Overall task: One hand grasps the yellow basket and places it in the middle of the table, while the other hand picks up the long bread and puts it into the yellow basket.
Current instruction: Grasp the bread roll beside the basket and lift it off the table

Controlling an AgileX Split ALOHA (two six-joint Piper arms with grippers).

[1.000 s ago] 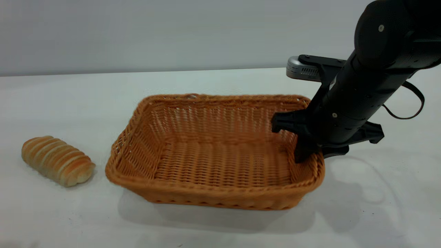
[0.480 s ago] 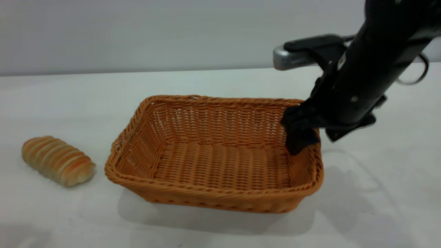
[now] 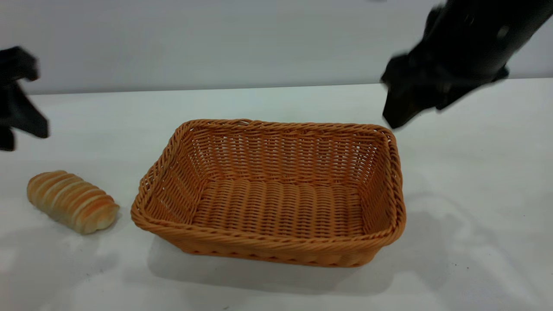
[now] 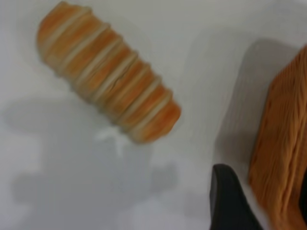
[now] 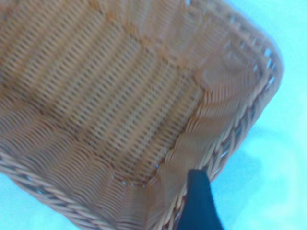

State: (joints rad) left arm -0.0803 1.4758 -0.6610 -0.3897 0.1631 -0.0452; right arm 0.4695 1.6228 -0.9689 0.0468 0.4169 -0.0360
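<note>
Right gripper (image 3: 399, 110) hangs in the air above and just behind the right rear corner of the orange-brown basket (image 3: 272, 194), clear of the rim. It holds nothing; how far its fingers are parted cannot be told from the blurred shape. The basket sits flat and empty on the table (image 3: 466, 207), below and to the left of this gripper. In the right wrist view, one black fingertip (image 5: 199, 201) shows over the basket's braided corner (image 5: 249, 110). Left gripper (image 3: 17, 101) hangs at the far left edge, above and behind the long bread (image 3: 72, 201); its finger spread cannot be told either. The bread lies on the table below it, untouched, just left of the basket.
</note>
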